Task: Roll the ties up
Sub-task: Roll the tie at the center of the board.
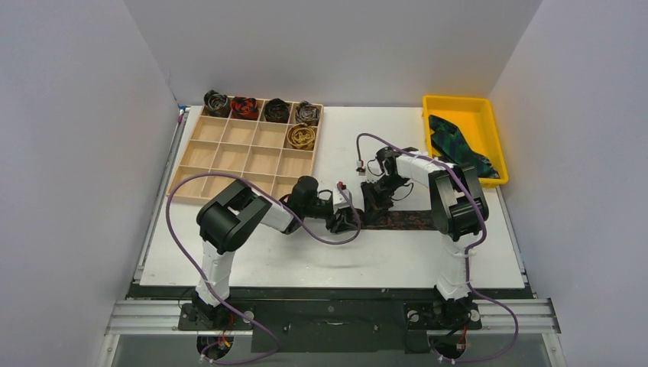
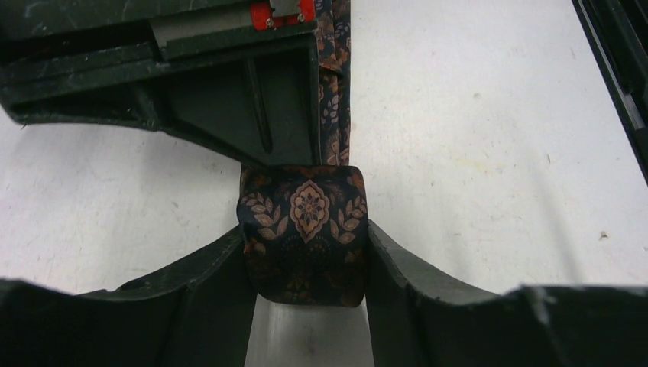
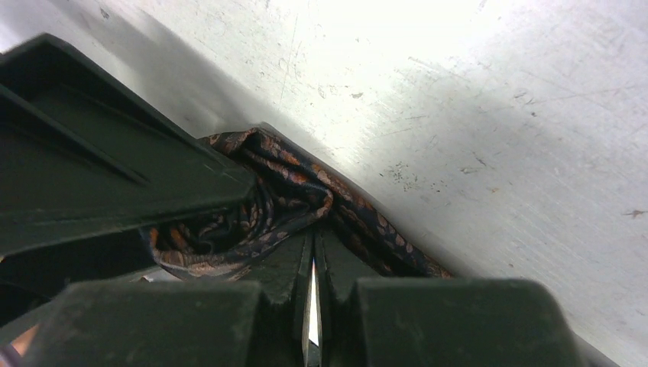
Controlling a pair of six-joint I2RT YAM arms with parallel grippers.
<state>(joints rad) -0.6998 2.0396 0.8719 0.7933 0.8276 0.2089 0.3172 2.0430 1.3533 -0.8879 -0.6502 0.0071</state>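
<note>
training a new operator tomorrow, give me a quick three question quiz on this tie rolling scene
1. How many rolled ties sit in the wooden tray?
2. True or false: the yellow bin is empty.
3. What is between the fingers of the left gripper? A the rolled end of the brown patterned tie; B a sock; C nothing.
Key: 1. Five. 2. False, a green-blue tie lies in it. 3. A.
</note>
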